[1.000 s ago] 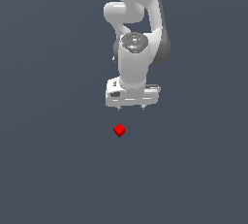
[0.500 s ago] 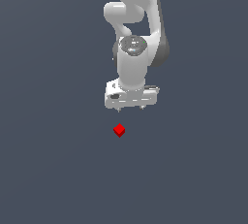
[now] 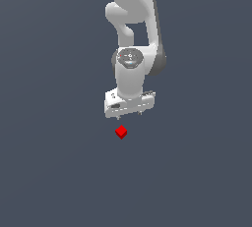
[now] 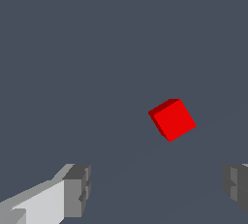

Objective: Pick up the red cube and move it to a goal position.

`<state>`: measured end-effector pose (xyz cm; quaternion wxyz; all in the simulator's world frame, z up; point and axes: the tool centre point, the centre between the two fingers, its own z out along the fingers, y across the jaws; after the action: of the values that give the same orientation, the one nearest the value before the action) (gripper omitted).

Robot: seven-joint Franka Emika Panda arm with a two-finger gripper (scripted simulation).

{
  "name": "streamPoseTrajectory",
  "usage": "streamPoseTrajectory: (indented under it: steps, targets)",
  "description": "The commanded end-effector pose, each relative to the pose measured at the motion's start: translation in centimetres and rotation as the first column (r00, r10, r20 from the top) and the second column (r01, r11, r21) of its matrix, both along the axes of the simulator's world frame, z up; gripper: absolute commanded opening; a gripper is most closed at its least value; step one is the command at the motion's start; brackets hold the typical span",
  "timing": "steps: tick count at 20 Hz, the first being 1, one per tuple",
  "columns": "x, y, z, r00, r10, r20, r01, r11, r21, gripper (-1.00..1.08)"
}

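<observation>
The red cube (image 3: 121, 132) is tiny and bright red. It lies on the flat dark grey surface, just in front of and below my white gripper (image 3: 131, 114) in the exterior view. The gripper hangs above the surface and points down, and only the tips of its fingers show under the hand. In the wrist view the cube (image 4: 172, 120) lies beyond the two grey fingertips (image 4: 77, 190), set toward one finger rather than midway. The gripper (image 4: 157, 189) is open wide and holds nothing. Nothing touches the cube.
The dark grey surface (image 3: 54, 172) fills both views. The white arm (image 3: 133, 29) rises behind the gripper to the frame's upper edge.
The gripper has come down a little toward the surface and shifted slightly, closing in on the cube. The cube has not moved.
</observation>
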<state>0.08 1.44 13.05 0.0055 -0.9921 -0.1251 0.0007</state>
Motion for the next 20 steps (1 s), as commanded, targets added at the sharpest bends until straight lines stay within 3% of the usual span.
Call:
streamPoseTrajectory:
  steps: [1, 8, 20]
  targets:
    - [0.2, -0.5, -1.2, 0.998, 0.058, 0.000, -0.058, 0.998, -0.001, 1.00]
    - [0.9, -1.8, -4.9, 0.972, 0.235, 0.002, -0.235, 0.972, -0.003, 1.00]
    - [2.5, -3.5, -10.0, 0.882, 0.471, 0.003, -0.470, 0.882, -0.009, 1.00]
